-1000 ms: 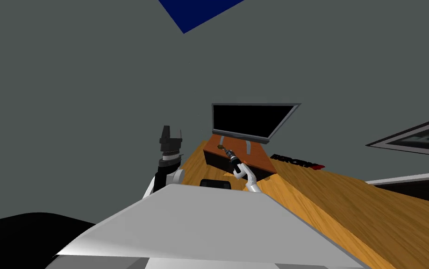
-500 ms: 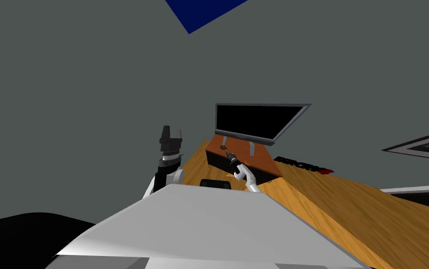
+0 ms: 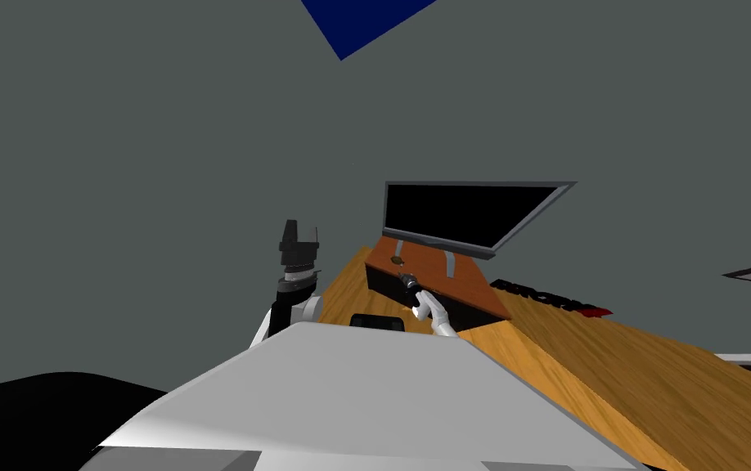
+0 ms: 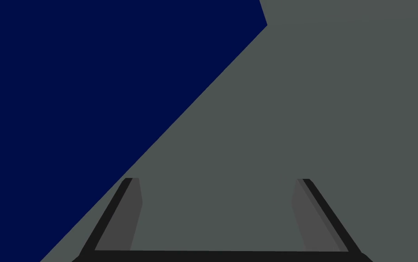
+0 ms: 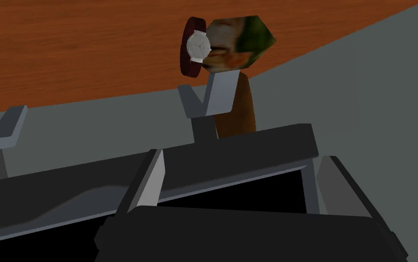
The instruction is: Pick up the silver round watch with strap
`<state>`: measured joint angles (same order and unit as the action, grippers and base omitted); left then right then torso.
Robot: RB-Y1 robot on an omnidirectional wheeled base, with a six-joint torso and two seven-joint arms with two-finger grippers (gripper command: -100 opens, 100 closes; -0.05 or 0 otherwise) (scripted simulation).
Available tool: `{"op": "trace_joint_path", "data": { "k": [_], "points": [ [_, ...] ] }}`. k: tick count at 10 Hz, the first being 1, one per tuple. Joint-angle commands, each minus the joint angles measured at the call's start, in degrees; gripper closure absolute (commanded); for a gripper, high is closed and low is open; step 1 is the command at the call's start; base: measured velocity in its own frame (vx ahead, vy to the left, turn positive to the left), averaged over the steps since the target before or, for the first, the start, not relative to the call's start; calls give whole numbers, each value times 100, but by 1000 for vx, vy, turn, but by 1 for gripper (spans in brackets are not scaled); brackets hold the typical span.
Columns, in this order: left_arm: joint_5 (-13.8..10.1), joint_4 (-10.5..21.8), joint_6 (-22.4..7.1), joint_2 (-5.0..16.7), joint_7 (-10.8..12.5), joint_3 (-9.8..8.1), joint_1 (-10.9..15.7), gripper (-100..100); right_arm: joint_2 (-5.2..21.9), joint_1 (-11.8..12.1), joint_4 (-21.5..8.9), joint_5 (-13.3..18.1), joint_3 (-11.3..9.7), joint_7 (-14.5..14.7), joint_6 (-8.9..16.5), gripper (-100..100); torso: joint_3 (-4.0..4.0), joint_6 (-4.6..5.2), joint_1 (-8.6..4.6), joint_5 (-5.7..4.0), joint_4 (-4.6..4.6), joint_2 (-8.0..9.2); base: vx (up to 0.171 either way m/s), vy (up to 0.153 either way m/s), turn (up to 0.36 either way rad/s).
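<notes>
**Watch ungrasped on counter, both pincers open**

Watch (image 5: 198, 47), with a silver round face and a dark red strap, rests on the reddish-brown wooden counter (image 3: 464, 286) in front of the television (image 3: 456, 213), close to one of the television's two grey feet (image 5: 212, 95). A faceted block (image 5: 237, 43) with a mottled green and orange skin sits just beside the watch, on the side away from the television's other foot (image 5: 7, 129). The two look as if they touch, though I cannot tell for sure.

The right pincer (image 5: 243, 155) has its fingers spread wide and holds nothing. It hangs in front of the television's dark lower frame, short of the watch and apart from it. From the head camera, the right arm reaches over the counter's near edge toward the television, with the watch a small dark speck ahead of it.

The left pincer (image 4: 217, 179) is raised and points upward, well off to the left of the television. Its fingers are also spread, with nothing between them.
</notes>
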<state>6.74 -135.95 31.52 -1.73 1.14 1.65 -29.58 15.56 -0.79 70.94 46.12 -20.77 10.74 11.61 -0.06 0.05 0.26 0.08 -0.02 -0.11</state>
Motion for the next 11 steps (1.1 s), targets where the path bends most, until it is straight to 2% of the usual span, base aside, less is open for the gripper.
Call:
{"op": "trace_joint_path", "data": {
  "k": [1, 3, 4, 5, 7, 8, 9, 11],
  "points": [
    [0, 0, 0, 0, 0, 0, 0, 0, 29, -61, -286, 189, 11, 95, 173, -100, 0, 0, 0, 0, 0, 0, 55, 77, 91],
    [0, 0, 0, 0, 0, 0, 0, 0, 29, -61, -436, 189, 11, 95, 173, -100, -2, -1, -5, -2, -1, -4, 31, 46, 21],
    [0, 0, 0, 0, 0, 0, 0, 0, 83, -108, -701, 310, -6, 178, 333, -100, 2, 0, -16, -4, 1, 5, 40, 66, 105],
    [0, 0, 0, 0, 0, 0, 0, 0, 83, -108, -738, 310, -6, 178, 333, -100, 0, -2, -7, -3, 0, 0, 42, 63, 55],
    [0, 0, 0, 0, 0, 0, 0, 0, 192, -191, -1237, 532, -32, 340, 635, -100, -1, -2, -2, -2, 0, -2, 69, 93, 121],
    [0, 0, 0, 0, 0, 0, 0, 0, 192, -191, -1311, 532, -32, 340, 635, -100, -8, -1, 9, 1, -3, -16, 90, 91, 45],
    [0, 0, 0, 0, 0, 0, -1, 0, 247, -229, -1516, 632, -40, 416, 775, -100, -10, 0, 4, 1, -4, -16, 83, 93, 77],
    [0, 0, 0, 0, 0, 0, 0, 0, 247, -229, -1579, 632, -40, 416, 775, -100, -6, 0, -3, 0, -2, -9, 40, 41, 22]
  ]
}}
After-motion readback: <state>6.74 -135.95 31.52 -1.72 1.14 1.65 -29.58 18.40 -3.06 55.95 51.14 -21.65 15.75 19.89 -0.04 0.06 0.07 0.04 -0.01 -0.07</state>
